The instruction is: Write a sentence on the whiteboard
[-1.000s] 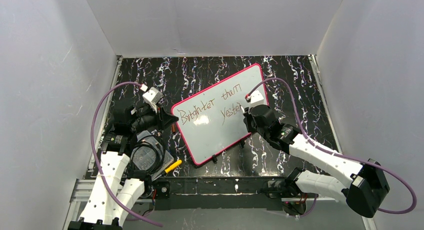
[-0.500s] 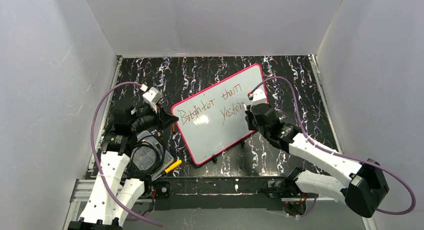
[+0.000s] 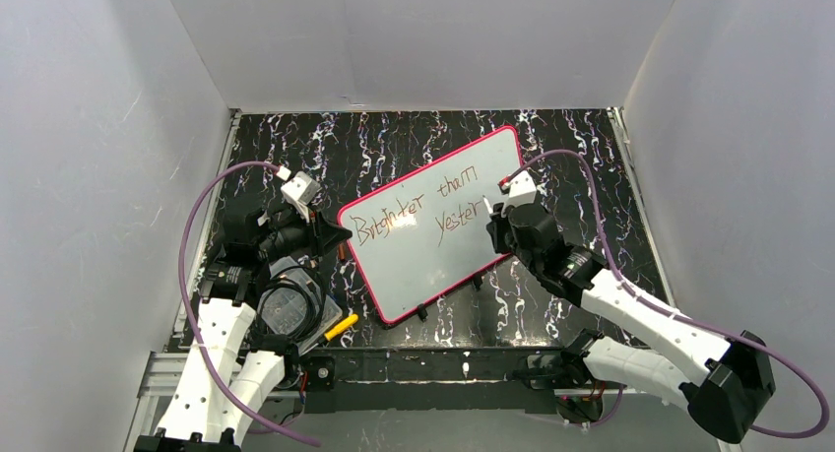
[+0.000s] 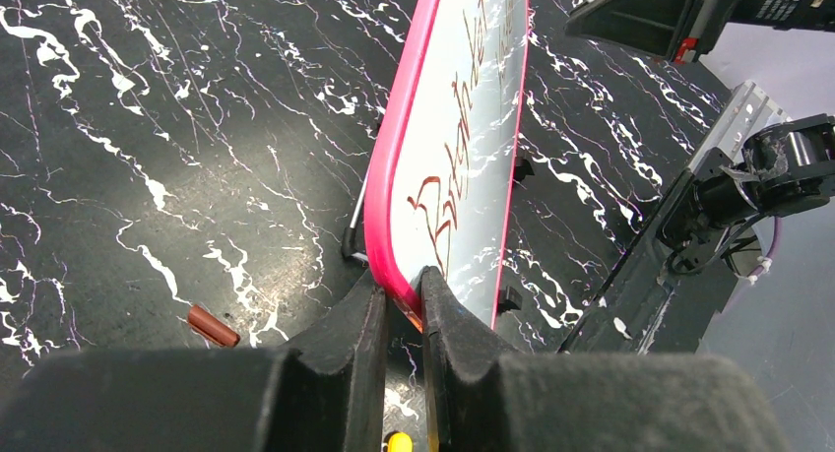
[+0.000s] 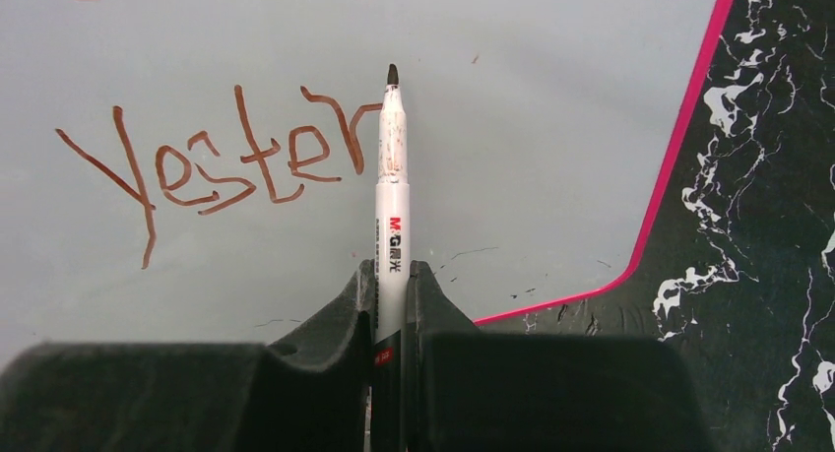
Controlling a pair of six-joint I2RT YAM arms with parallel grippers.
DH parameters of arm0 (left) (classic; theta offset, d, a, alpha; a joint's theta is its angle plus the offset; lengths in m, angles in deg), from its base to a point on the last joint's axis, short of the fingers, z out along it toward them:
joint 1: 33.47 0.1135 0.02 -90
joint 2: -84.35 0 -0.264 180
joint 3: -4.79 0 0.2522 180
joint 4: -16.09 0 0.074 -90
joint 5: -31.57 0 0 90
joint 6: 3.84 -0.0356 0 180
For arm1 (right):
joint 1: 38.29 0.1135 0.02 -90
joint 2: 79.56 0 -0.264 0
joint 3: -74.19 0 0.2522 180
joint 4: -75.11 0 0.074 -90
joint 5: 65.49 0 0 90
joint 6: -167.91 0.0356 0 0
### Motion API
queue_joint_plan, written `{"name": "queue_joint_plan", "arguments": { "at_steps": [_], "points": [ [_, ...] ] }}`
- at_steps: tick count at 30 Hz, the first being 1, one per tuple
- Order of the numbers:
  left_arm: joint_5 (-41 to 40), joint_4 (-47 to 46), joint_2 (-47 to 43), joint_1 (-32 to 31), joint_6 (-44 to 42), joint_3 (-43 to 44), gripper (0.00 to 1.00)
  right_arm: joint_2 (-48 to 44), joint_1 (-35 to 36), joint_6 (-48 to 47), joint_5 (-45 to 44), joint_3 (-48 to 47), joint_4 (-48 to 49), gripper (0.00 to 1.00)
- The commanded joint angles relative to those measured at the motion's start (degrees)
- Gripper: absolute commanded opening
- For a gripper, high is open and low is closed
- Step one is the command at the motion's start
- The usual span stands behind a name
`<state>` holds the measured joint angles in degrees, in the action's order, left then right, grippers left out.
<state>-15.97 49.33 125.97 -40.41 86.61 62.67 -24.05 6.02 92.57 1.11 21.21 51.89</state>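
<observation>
Right wrist view crops sentence (image 5: 236, 161); right hand (image 5: 392, 285) clamps marker (image 5: 392, 176), left hand (image 4: 402, 287) whiteboard (image 4: 473, 107).

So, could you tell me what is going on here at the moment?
One of two robot arms is writing on a whiteboard. The left gripper is shut on the board's pink edge, steadying it, while the right gripper holds a marker with its tip just past the last letter. The sentence reads "Brighter than Yester", so the final word is unfinished.
</observation>
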Motion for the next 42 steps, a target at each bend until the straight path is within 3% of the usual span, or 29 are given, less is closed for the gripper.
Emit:
{"name": "queue_joint_plan", "arguments": {
  "at_steps": [1, 32, 42],
  "points": [
    [-0.6, 0.3, -0.6, -0.4, -4.5, -1.1, 0.00, -2.0, -0.7, -0.9, -0.5, -0.1, -0.7, 0.01],
    [-0.6, 0.2, -0.2, -0.4, -4.7, -1.1, 0.00, 1.5, -2.9, -3.3, 8.9, 2.1, -0.3, 0.01],
    [-0.5, 0.2, -0.1, -0.5, -4.6, -1.1, 0.00, 1.1, -2.7, -0.6, 6.4, 3.8, -1.2, 0.01]
  ]
}}
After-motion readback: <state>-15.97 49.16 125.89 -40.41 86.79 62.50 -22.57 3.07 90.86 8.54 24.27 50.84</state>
